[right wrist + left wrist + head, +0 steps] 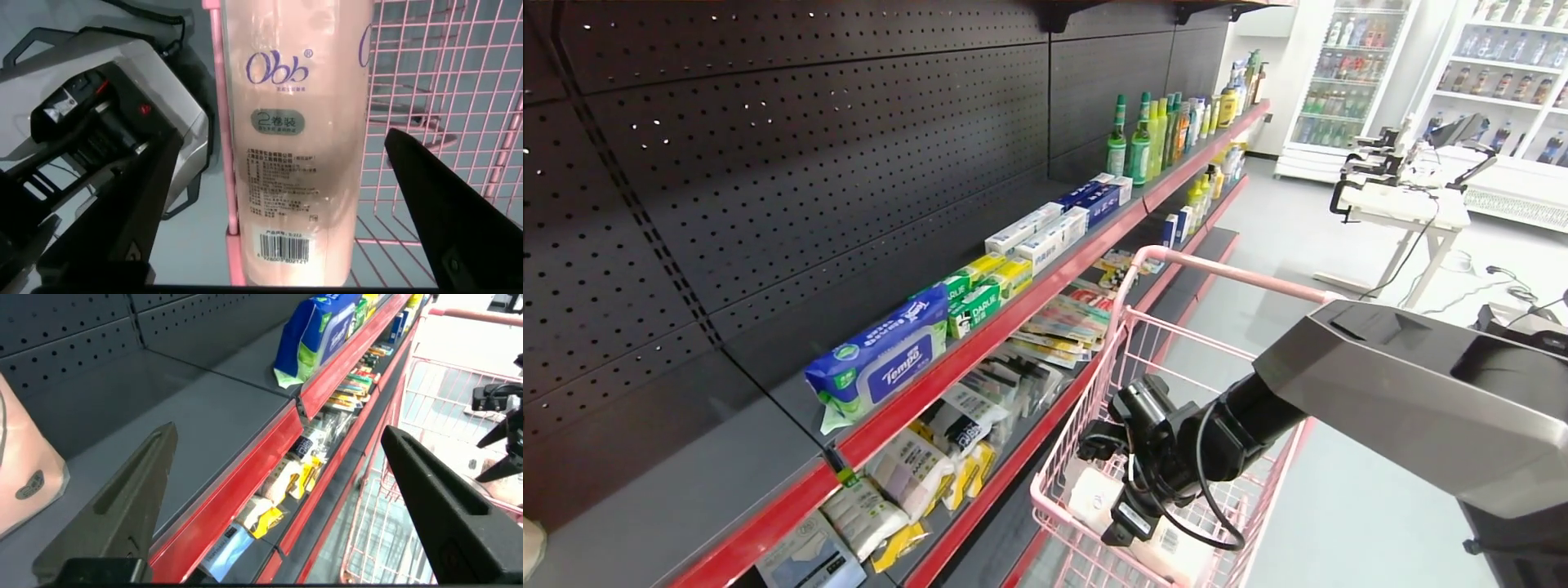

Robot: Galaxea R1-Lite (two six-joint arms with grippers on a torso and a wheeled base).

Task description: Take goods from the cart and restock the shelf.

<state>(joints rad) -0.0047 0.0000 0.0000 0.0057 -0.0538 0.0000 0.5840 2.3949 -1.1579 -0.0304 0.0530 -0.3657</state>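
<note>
Store aisle: black pegboard [809, 122] backs a long run of red-edged shelving that crosses the head view from 7 o'clock toward 1 o'clock. Its upper shelf [686, 498] is stocked only from the middle onward, with a blue wipes pack [882, 359], toothpaste boxes [980, 294] and, at the far end, green bottles [1139, 139]. The near stretch is bare grey board, which I judge to be the gap meant for restocking. The pink cart [1225, 276] stands at 5 o'clock, drawn up close along the shelf edge, so goods need only a short carry across toward 9 o'clock.

The right gripper [1123, 510] is down inside the cart basket with its fingers spread wide. A pale pink pack [294, 122] lies lengthwise between them, against the cart's wire wall, and both fingers stand clear of it. The wide spread suits the pack's breadth: the jaws are set either side of its long edges. The pack is centred straight ahead of the gripper, so closing on it looks like the step in hand.

The left gripper [278, 433] hangs over the bare part of the upper shelf, also spread wide and holding nothing. It seems placed there ready to receive or steady stock. Near it on the board sits what may be a second pink pack [20, 465], cut off by the frame edge.
</note>
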